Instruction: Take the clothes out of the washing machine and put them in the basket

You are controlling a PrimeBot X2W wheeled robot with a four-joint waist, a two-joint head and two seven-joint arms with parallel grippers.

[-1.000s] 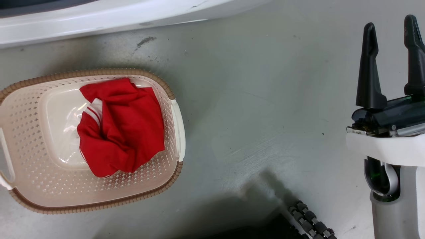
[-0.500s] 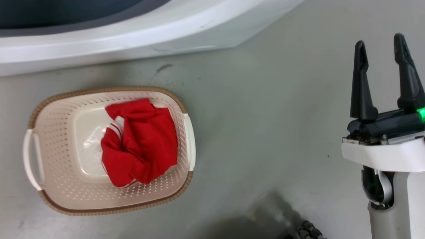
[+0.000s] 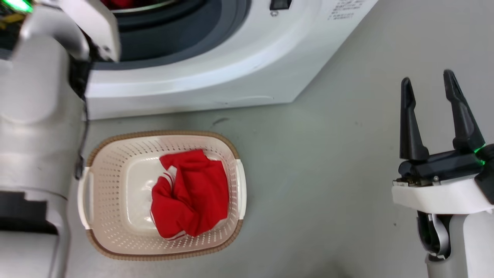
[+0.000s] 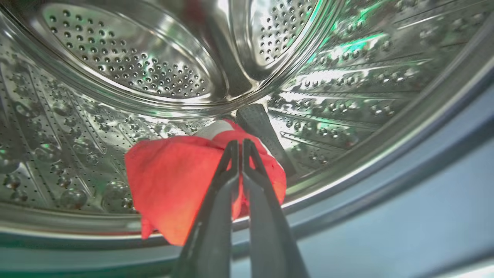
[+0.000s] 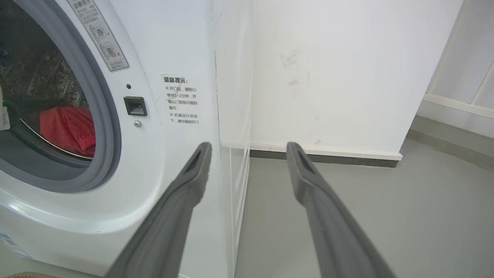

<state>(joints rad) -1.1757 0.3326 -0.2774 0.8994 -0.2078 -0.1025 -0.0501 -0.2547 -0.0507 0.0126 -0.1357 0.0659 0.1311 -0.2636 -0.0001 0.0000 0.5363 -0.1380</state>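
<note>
Floor: one red garment lies in the near-left basket; head camera has been raised.
Left gripper: pinched narrow on second garment in far drum.
Right gripper: wide, empty.
Meaning: transfer judged half done.

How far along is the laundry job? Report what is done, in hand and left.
Done: one red garment lies in the basket. In hand: the left gripper is inside the drum of the washing machine, fingers apparently shut on a second red garment at the drum's lip. Left: lift that one out and drop it into the basket. The right gripper hangs open beside the machine, holding nothing.
</note>
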